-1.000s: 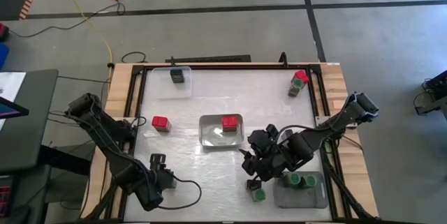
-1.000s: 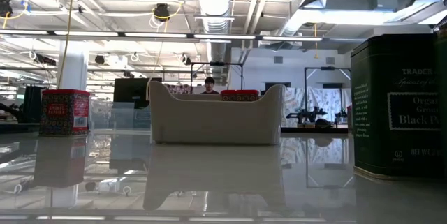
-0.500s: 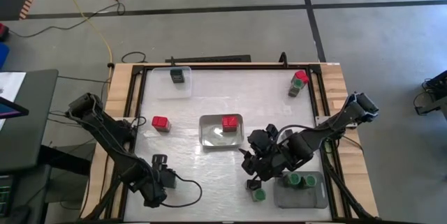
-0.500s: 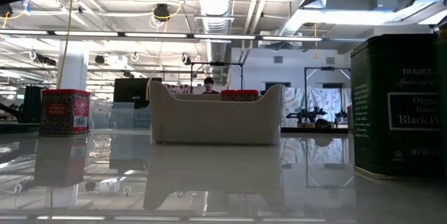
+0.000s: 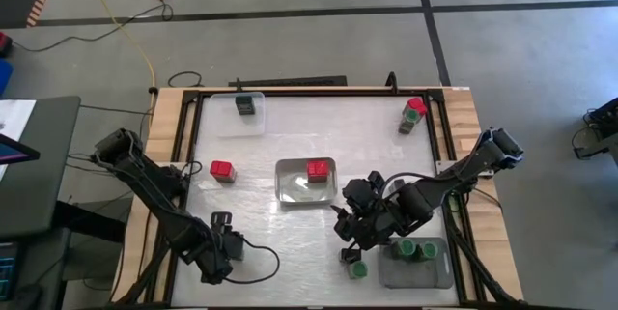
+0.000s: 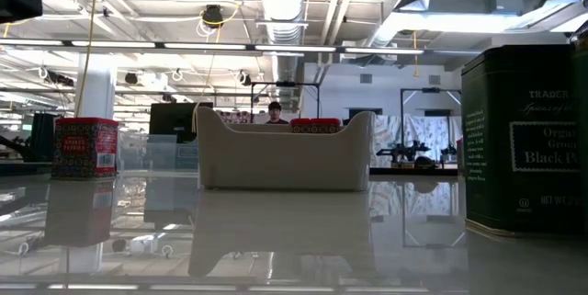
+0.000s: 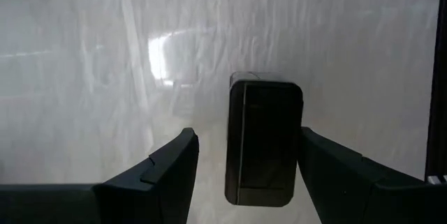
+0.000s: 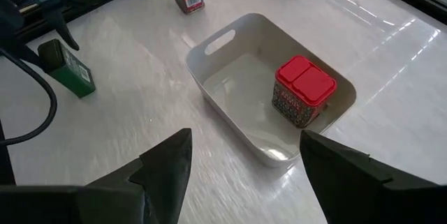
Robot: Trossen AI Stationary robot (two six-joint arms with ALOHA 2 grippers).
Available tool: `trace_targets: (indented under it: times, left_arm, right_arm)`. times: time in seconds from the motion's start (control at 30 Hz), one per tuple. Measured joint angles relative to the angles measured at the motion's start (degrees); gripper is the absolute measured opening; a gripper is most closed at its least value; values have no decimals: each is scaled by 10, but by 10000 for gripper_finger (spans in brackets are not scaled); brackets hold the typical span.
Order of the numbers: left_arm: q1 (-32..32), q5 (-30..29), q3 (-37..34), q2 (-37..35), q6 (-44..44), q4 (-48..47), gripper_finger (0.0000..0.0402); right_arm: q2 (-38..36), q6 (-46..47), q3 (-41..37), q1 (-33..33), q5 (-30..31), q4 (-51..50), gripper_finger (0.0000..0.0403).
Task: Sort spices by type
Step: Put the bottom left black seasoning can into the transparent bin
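A black boxy spice tin (image 7: 264,140) rests on the table near its front left corner. My left gripper (image 7: 246,133) points down over it, open, one finger on each side; whether the fingers touch it cannot be told. The right wrist view shows the same tin (image 8: 68,70). My right gripper (image 8: 244,175) hovers open and empty by the grey tray (image 5: 290,186), which holds a red-capped spice (image 8: 303,90). Another red spice (image 5: 222,169) stands on the table to the tray's left. A green-capped spice (image 5: 357,269) stands near the front edge.
A clear tray at the far left holds a dark tin (image 5: 245,105). Two spices (image 5: 413,112) stand at the far right corner. A tray at the front right holds green-capped spices (image 5: 415,249). A big dark pepper tin (image 6: 524,139) stands close to the low camera.
My left gripper has sunk toward the black tin, staying open. My right gripper has kept still.
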Motion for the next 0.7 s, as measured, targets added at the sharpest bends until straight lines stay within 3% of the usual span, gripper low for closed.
trace_targets:
  times: [0.7]
  left_arm:
    - [2, 1, 0, 0, -20, 18, 204]
  right_arm:
    - [0, 0, 0, 0, 0, -3, 292]
